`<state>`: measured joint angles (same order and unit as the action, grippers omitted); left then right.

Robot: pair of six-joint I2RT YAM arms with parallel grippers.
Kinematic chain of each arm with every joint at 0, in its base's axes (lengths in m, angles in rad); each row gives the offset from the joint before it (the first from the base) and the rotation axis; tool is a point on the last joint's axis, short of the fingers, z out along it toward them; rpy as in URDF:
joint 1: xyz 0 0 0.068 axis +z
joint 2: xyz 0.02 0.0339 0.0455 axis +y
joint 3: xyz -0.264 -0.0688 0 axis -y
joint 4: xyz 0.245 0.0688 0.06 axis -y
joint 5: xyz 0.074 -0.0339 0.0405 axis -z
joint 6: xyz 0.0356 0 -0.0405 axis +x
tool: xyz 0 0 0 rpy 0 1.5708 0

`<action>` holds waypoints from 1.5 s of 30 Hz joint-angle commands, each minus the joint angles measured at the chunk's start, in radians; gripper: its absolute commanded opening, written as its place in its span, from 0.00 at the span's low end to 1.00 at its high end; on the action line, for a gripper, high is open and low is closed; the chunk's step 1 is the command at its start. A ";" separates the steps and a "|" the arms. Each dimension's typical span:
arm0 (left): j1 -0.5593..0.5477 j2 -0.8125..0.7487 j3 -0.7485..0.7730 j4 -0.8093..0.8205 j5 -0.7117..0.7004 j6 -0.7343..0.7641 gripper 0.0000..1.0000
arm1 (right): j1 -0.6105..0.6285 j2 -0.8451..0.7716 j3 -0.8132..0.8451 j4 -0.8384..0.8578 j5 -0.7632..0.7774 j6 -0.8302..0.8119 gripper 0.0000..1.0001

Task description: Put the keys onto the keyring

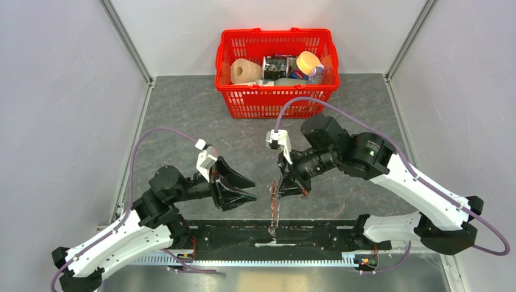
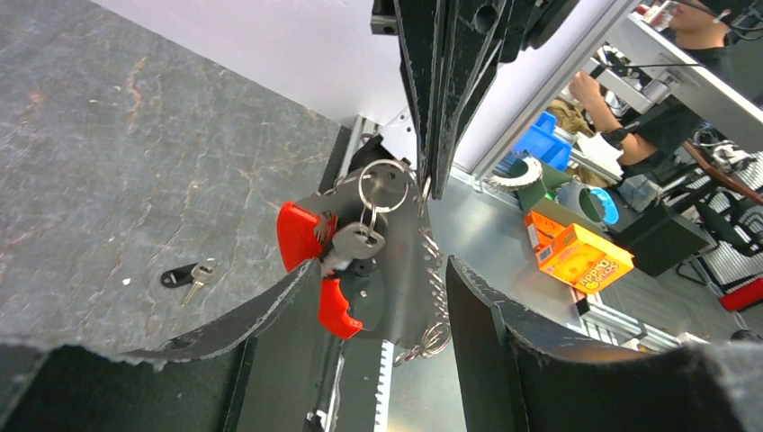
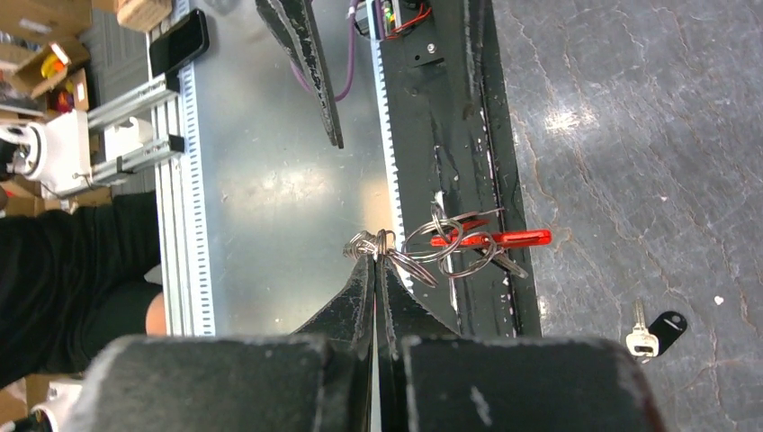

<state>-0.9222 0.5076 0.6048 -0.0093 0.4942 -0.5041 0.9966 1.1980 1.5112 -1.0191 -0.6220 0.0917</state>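
Near the near edge of the table [image 1: 182, 121], the right gripper [image 3: 375, 261] pinches a metal loop of the keyring [image 3: 490, 238], the left gripper [image 1: 252, 188] is partly open beside it, and the key [image 3: 655, 330] lies nearby.

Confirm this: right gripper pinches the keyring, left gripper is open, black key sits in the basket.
Wrong about the key: it lies on the table, as the left wrist view shows. The right gripper does pinch the keyring; the left gripper is open.
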 commanded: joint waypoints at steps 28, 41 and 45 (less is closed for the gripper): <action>-0.002 0.086 -0.084 0.484 0.172 -0.254 0.60 | 0.068 0.068 0.147 0.050 0.028 -0.050 0.00; -0.003 0.095 -0.107 0.555 0.193 -0.296 0.58 | 0.068 0.073 0.164 0.122 0.058 -0.008 0.00; -0.003 0.094 -0.106 0.561 0.199 -0.298 0.57 | 0.068 0.074 0.165 0.146 0.052 0.002 0.00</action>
<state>-0.9222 0.6022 0.5030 0.4927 0.6605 -0.7654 1.0584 1.2778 1.6283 -0.9630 -0.5713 0.0792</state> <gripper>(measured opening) 0.577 0.007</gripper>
